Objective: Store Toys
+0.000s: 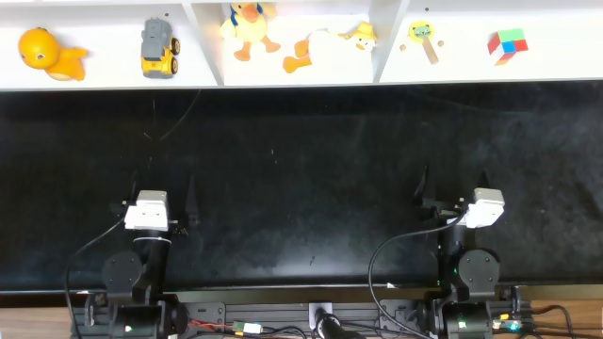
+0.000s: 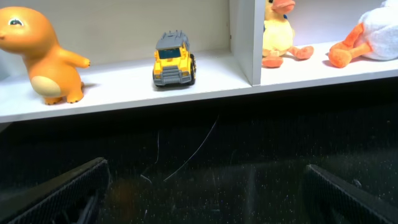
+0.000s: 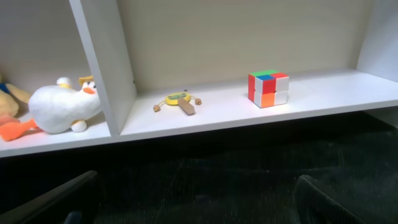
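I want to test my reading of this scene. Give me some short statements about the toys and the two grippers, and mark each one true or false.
1. The yellow toy truck shares a compartment with the orange figure. True.
2. The colour cube stands in the same compartment as the truck. False: the cube is in the right compartment, beside the small yellow wooden toy.
3. The white plush duck is in the middle compartment, with the yellow plush duck. True.
4. The left gripper holds the truck. False: it is open and empty.
5. The right gripper is shut. False: its fingers are wide apart.
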